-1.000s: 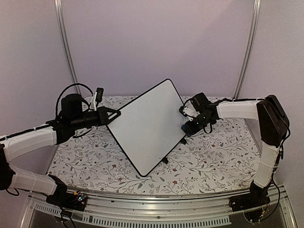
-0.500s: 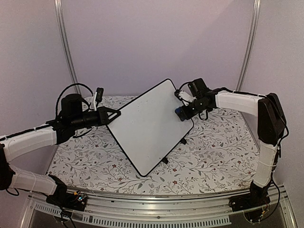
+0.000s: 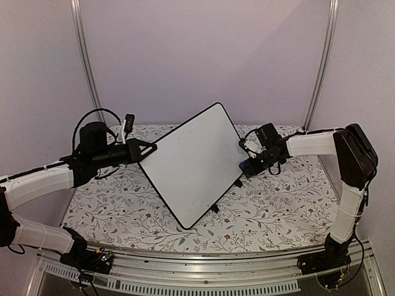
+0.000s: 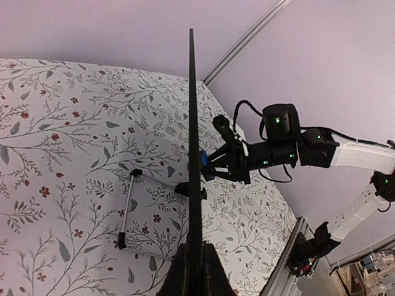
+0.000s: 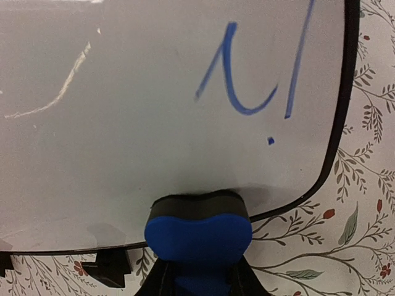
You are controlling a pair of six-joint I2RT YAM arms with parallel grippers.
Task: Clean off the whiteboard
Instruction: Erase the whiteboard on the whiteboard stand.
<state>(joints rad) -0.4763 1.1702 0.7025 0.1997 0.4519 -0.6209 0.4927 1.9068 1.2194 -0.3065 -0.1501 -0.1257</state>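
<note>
Whiteboard [image 5: 154, 154] — blue strokes [image 5: 229, 80], wrist-view only

Right gripper [image 5: 197, 274] clamping blue eraser [image 5: 198, 237], felt touching whiteboard [image 5: 142, 135] at bottom edge; blue marker strokes [image 5: 237, 83] showing near board's right edge; floral tablecloth [image 5: 364, 203] lying beyond.

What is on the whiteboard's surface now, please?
I see blue marker strokes near one corner of the whiteboard and a faint pale streak. The blue eraser covers a patch at the edge, hiding whatever lies beneath.

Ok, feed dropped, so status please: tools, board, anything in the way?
Left tool shut on whiteboard edge. Right tool shut on blue eraser, against the board. Blue marks unerased. Nothing blocking.
</note>
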